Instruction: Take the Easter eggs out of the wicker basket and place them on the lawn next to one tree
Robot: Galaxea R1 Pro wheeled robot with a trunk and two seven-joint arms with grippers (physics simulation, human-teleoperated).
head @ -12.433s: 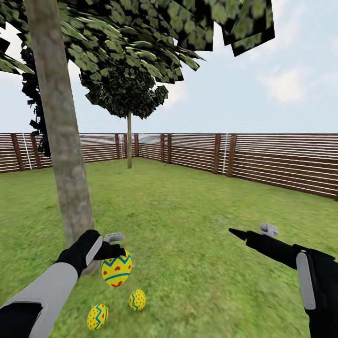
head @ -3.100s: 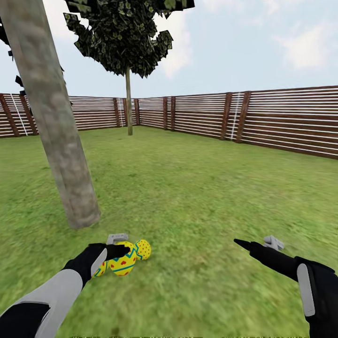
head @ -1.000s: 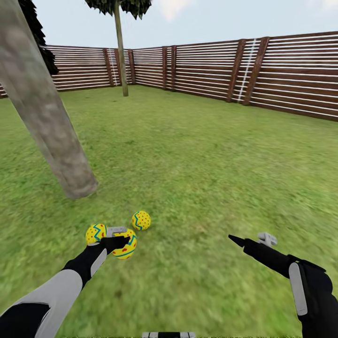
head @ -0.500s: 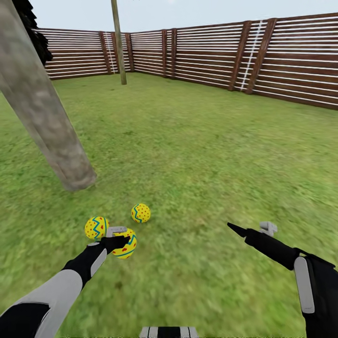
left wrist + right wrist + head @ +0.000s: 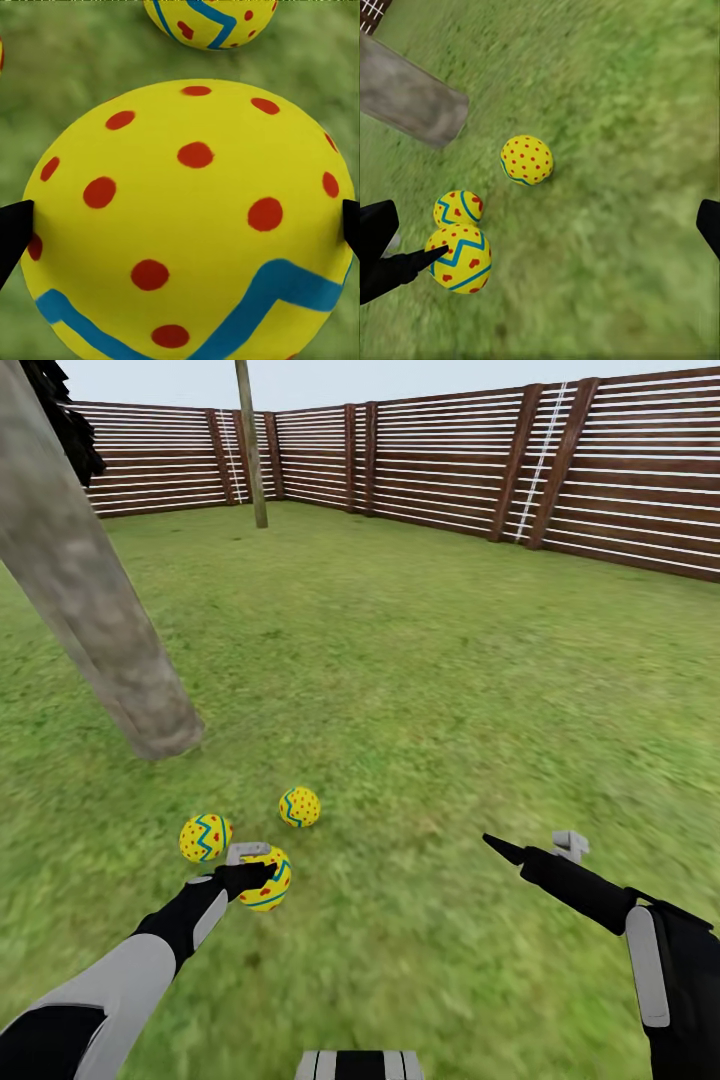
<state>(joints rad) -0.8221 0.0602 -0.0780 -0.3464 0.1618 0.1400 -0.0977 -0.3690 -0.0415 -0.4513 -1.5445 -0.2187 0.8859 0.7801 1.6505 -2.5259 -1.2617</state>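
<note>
One egg [image 5: 266, 879] is clasped between the fingers of the left gripper [image 5: 250, 872], low over the lawn [image 5: 450, 680]; in the left wrist view it [image 5: 187, 225] is seen pinched at both sides by the black fingertips [image 5: 13, 232]. Two more eggs are seen on the grass just beside it, one [image 5: 205, 837] towards the trunk [image 5: 95, 620] and one [image 5: 299, 806] slightly farther forward. The right gripper [image 5: 530, 850] is held spread wide over bare grass, nothing between its fingers.

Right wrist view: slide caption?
Three yellow patterned Easter eggs on green lawn beside grey-brown tree trunk; left gripper on one egg.
</note>
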